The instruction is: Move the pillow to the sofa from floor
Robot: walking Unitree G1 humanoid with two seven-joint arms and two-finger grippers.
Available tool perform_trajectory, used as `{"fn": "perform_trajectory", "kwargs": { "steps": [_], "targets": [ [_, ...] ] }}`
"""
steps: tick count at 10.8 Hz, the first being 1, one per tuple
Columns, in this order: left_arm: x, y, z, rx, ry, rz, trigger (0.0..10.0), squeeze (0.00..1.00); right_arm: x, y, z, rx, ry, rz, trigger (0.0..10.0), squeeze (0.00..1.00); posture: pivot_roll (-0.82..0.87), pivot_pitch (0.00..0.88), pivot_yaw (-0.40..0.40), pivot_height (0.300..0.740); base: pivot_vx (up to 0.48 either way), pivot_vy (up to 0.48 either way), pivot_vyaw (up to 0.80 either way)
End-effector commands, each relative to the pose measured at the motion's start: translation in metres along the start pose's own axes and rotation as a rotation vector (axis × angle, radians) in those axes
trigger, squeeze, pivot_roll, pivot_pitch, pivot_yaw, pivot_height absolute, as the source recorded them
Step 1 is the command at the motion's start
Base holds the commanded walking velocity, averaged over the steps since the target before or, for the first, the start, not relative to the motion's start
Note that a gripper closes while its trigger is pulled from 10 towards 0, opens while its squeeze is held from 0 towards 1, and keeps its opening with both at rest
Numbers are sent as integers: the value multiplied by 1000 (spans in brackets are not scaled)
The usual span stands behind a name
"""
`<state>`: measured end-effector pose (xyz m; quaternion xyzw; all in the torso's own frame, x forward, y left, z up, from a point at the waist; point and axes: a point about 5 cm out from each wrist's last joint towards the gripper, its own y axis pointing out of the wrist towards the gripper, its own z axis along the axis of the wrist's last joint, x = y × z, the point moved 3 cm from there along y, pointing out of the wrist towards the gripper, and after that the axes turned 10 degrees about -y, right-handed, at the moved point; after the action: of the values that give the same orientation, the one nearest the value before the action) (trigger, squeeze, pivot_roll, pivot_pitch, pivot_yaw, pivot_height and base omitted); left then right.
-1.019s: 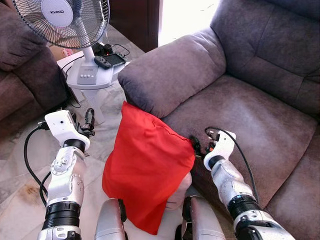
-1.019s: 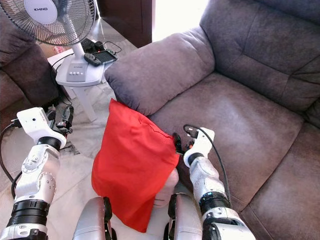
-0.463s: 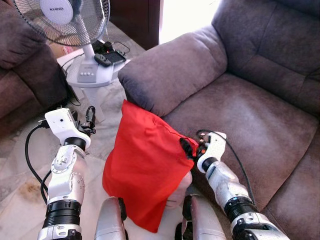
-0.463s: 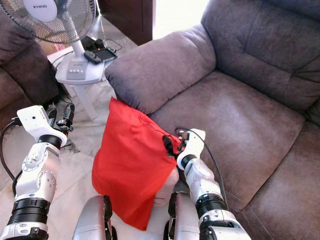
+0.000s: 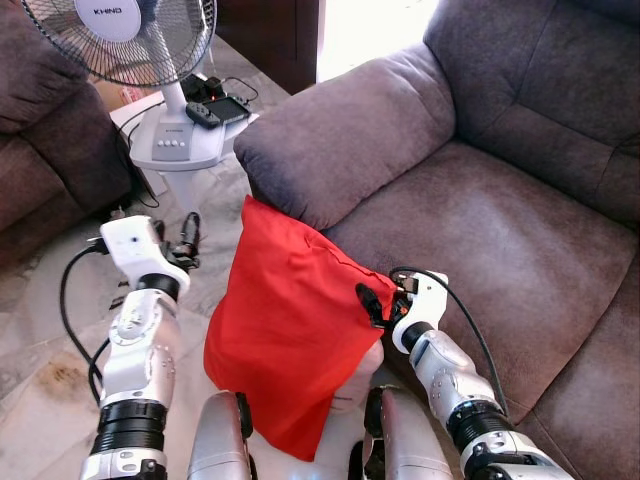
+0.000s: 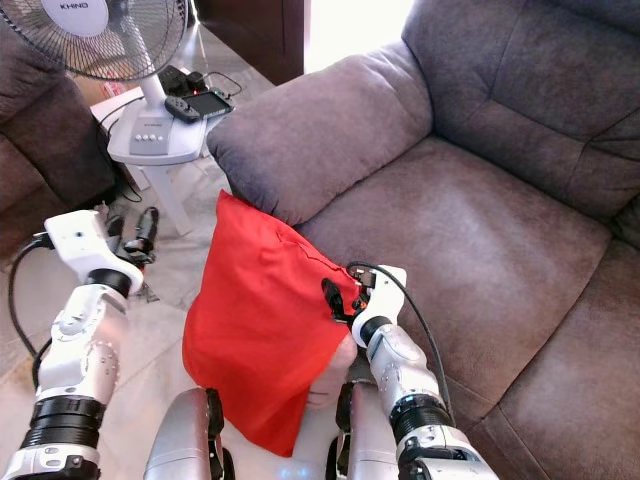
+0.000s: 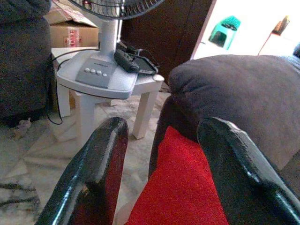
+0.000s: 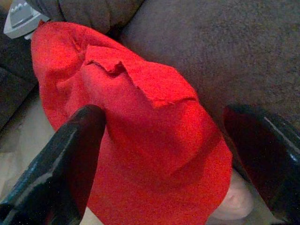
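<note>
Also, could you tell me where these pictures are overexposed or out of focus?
Left eye view: the doorway beyond the sofa's armrest is blown out white. Left wrist view: the same opening glares, and the near black fingers are soft. Right wrist view: fingers blurred, red pillow sharper.

Red pillow on marble floor
</note>
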<state>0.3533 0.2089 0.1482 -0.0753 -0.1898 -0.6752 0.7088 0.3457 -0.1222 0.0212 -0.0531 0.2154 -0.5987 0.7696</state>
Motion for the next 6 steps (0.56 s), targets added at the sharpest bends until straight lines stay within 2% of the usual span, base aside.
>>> {"fn": "perform_trajectory", "kwargs": {
  "steps": [1, 3, 6],
  "targets": [
    [3, 0, 1, 11, 11, -10, 10000, 0, 3, -3, -8, -12, 15, -16, 10000, 0, 76, 162, -37, 604, 0, 0, 0],
    [4, 0, 2, 18, 18, -12, 10000, 0, 0, 0, 6, 70, 52, -4, 10000, 0, 71, 157, -37, 604, 0, 0, 0],
    [4, 1, 2, 21, 21, -14, 10000, 0, -5, 3, 4, 63, 31, 21, 10000, 0, 81, 144, -39, 604, 0, 0, 0]
  ]
}}
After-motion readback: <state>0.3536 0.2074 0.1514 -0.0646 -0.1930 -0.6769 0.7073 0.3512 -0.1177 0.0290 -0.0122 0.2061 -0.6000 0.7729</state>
